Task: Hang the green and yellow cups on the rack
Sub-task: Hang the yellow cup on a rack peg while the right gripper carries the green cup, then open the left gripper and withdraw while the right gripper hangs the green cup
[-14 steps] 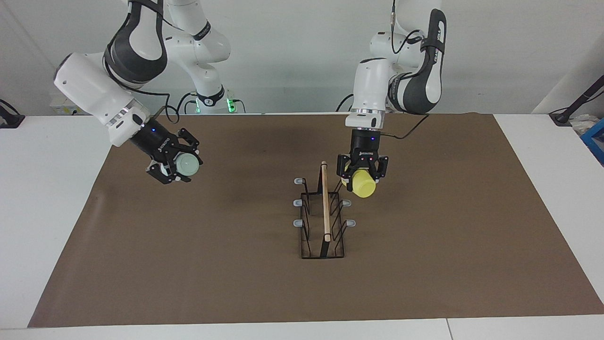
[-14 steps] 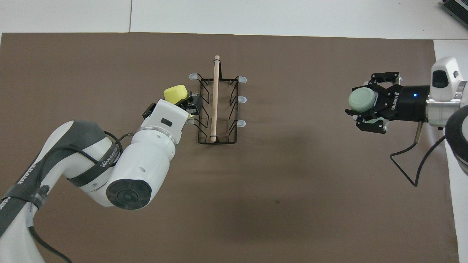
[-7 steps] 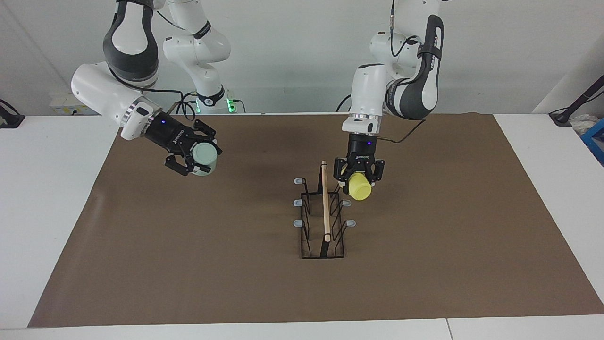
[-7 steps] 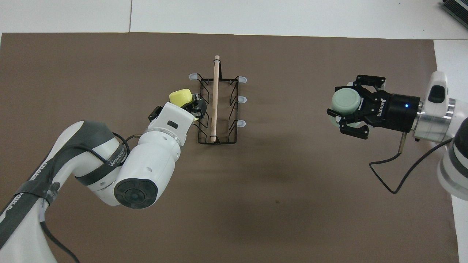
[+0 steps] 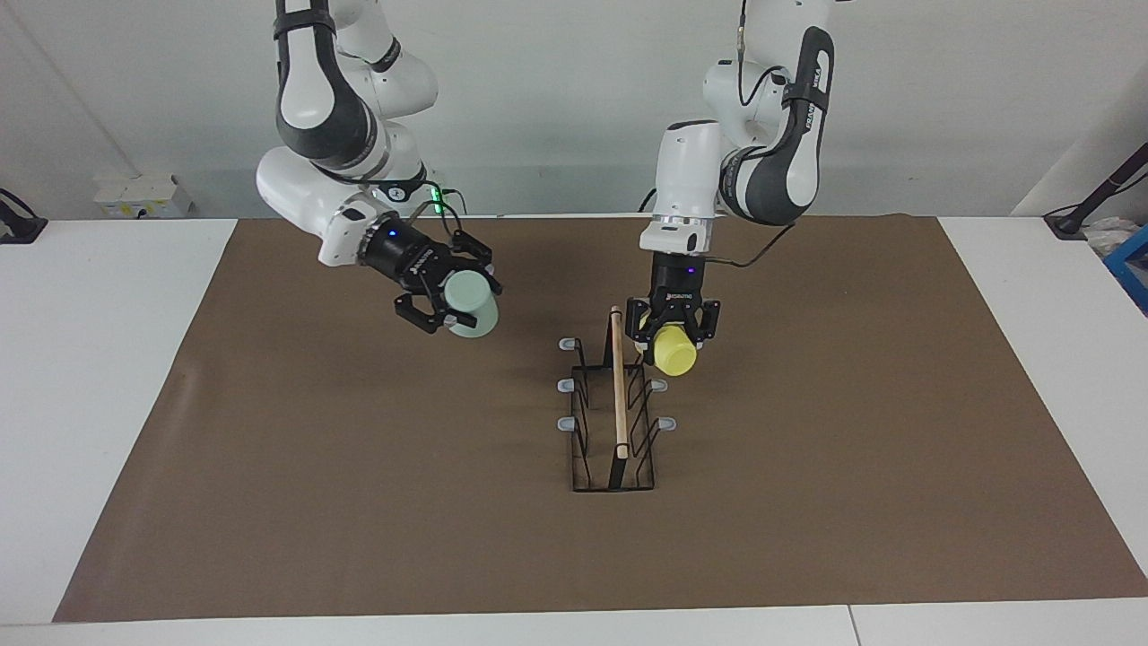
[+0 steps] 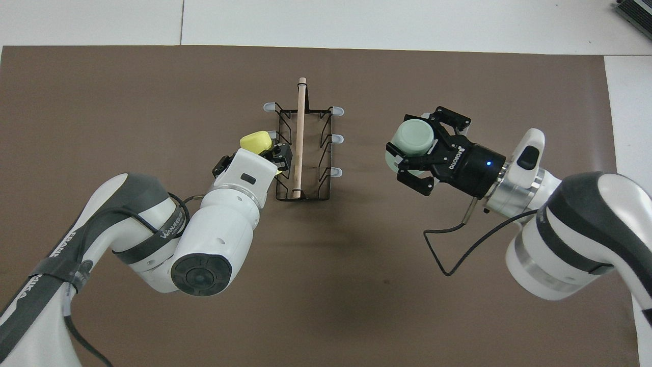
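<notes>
The black wire rack (image 5: 614, 422) (image 6: 304, 153), with a wooden rod along its top and grey-tipped pegs, stands mid-mat. My left gripper (image 5: 673, 339) (image 6: 261, 149) is shut on the yellow cup (image 5: 675, 353) (image 6: 256, 140). It holds the cup tilted, close against the rack's side toward the left arm's end, where it covers the peg nearest the robots. I cannot tell if cup and peg touch. My right gripper (image 5: 465, 307) (image 6: 415, 148) is shut on the pale green cup (image 5: 473, 303) (image 6: 413, 137), raised over the mat beside the rack toward the right arm's end and apart from it.
A brown mat (image 5: 359, 502) (image 6: 127, 92) covers the white table (image 5: 90, 359). The right arm's black cable (image 6: 448, 250) loops down beneath its wrist. A blue box (image 5: 1132, 265) sits at the table's edge at the left arm's end.
The right arm has swung the green cup a long way in toward the rack. The left gripper has carried the yellow cup slightly closer to the rack's side.
</notes>
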`<state>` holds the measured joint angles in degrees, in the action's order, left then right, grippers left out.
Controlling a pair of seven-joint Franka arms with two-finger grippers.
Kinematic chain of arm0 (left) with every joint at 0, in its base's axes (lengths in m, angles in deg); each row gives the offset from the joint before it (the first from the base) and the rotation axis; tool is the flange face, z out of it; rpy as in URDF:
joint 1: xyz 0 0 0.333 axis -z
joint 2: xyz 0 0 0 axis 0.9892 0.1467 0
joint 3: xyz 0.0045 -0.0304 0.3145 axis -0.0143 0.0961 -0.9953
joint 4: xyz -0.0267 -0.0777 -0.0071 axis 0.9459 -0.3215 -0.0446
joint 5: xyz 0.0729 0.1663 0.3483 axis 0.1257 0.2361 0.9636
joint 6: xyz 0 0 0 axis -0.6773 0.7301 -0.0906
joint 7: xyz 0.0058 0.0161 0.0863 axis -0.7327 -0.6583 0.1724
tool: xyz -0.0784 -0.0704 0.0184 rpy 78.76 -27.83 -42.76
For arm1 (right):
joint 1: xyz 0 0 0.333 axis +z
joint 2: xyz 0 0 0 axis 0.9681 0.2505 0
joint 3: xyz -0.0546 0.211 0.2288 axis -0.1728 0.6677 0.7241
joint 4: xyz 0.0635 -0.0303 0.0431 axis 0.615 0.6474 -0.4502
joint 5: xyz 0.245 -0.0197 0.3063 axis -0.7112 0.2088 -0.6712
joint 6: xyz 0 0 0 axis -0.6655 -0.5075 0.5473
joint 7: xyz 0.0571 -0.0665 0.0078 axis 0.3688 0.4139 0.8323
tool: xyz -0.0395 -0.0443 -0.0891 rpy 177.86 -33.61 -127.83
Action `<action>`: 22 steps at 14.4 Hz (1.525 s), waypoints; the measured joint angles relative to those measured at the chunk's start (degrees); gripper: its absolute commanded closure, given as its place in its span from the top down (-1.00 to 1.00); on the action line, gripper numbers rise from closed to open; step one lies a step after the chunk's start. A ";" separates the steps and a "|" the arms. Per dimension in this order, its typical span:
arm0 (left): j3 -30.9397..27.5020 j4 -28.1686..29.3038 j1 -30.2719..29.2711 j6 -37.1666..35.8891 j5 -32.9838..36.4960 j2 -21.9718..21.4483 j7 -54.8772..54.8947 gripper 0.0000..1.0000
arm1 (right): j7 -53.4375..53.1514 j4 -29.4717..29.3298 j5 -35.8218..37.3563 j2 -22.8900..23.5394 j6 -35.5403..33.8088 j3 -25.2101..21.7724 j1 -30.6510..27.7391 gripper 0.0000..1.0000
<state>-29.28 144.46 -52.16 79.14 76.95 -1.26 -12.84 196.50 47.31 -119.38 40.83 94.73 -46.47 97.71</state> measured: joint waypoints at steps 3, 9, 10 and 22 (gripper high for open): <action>0.08 0.48 0.31 -0.63 0.00 -0.78 -0.07 -1.00 | 6.20 0.19 -8.82 1.31 2.62 0.07 4.21 -1.00; 0.62 0.76 0.47 -1.13 -0.24 -0.95 -0.40 -1.00 | 21.05 0.10 -27.72 7.18 2.42 0.09 9.10 -1.00; 0.64 0.76 0.47 -1.17 -0.25 -0.95 -0.42 -1.00 | 22.69 0.03 -29.85 8.00 2.38 0.09 9.85 -1.00; 1.28 -0.57 2.64 -9.10 -10.29 -1.28 0.18 -1.00 | 31.56 0.10 -38.84 16.22 -6.92 -0.02 12.33 -1.00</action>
<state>-28.00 143.89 -49.51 70.04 66.67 -2.54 -12.67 228.06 47.41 -158.22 57.05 87.81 -46.49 110.04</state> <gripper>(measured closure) 0.317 0.383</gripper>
